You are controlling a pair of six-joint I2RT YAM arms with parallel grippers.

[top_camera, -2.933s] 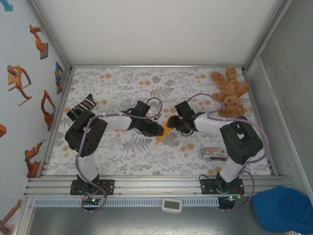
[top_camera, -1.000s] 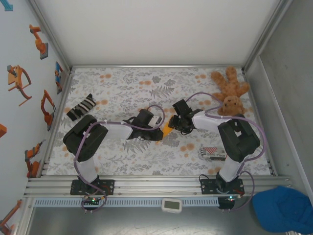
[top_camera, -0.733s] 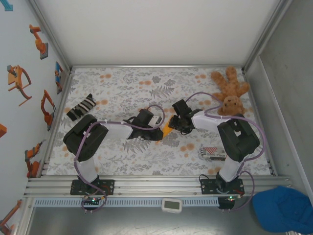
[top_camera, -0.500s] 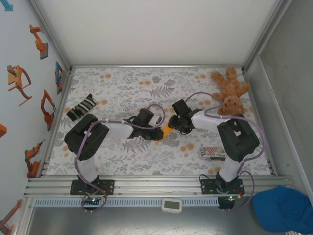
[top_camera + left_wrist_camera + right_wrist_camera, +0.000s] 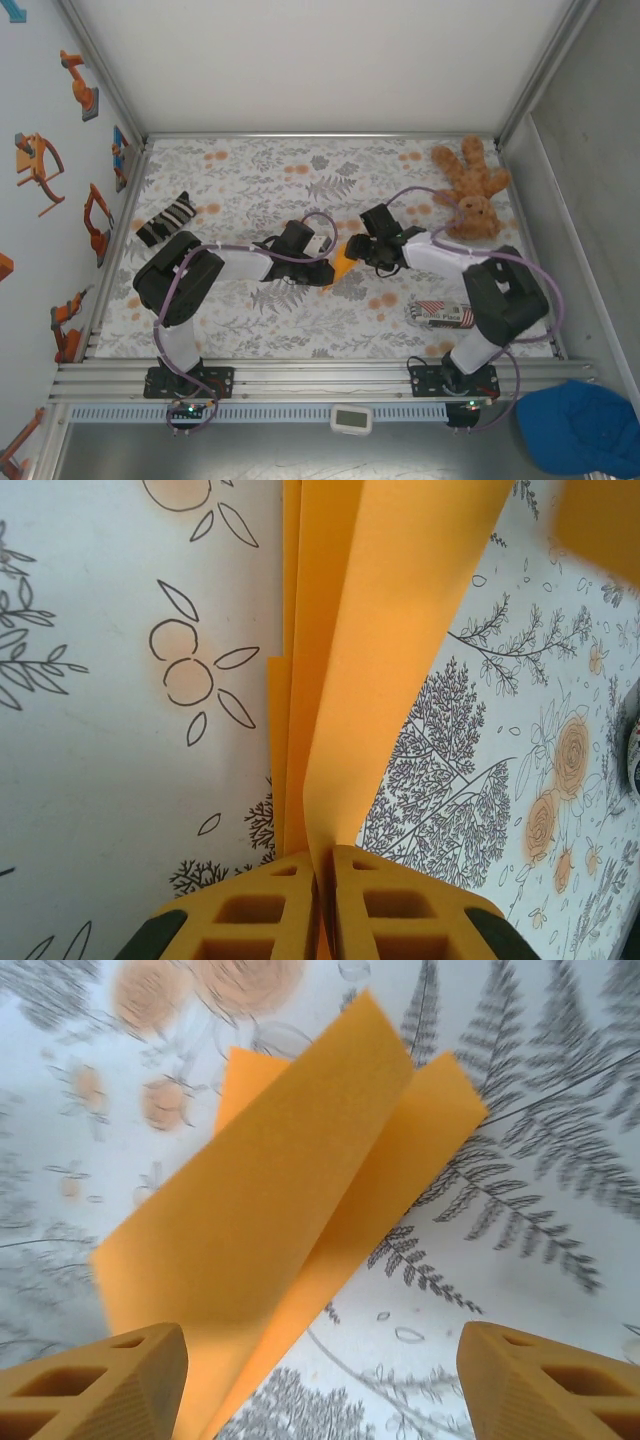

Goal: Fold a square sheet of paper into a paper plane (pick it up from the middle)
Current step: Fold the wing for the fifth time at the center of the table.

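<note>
The folded orange sheet of paper (image 5: 343,263) stands on edge on the floral mat between my two arms. My left gripper (image 5: 326,860) is shut on the sheet's (image 5: 390,630) lower edge, and the folded layers rise away from its yellow fingers (image 5: 255,910). In the right wrist view the paper (image 5: 270,1200) shows several folded flaps, one lifted. My right gripper (image 5: 322,1360) is open, its fingers (image 5: 110,1375) wide apart just beside the paper and not gripping it. From above, the left gripper (image 5: 325,268) and the right gripper (image 5: 365,250) sit on either side of the sheet.
A brown plush teddy (image 5: 472,190) lies at the back right. A red-and-white striped packet (image 5: 440,313) rests near the right arm's base. A black-and-white striped object (image 5: 166,219) lies at the left. The floral mat (image 5: 250,170) covers the table.
My right gripper has stayed open. Its arm has shifted slightly right. The left gripper stays shut on the sheet in about the same place.
</note>
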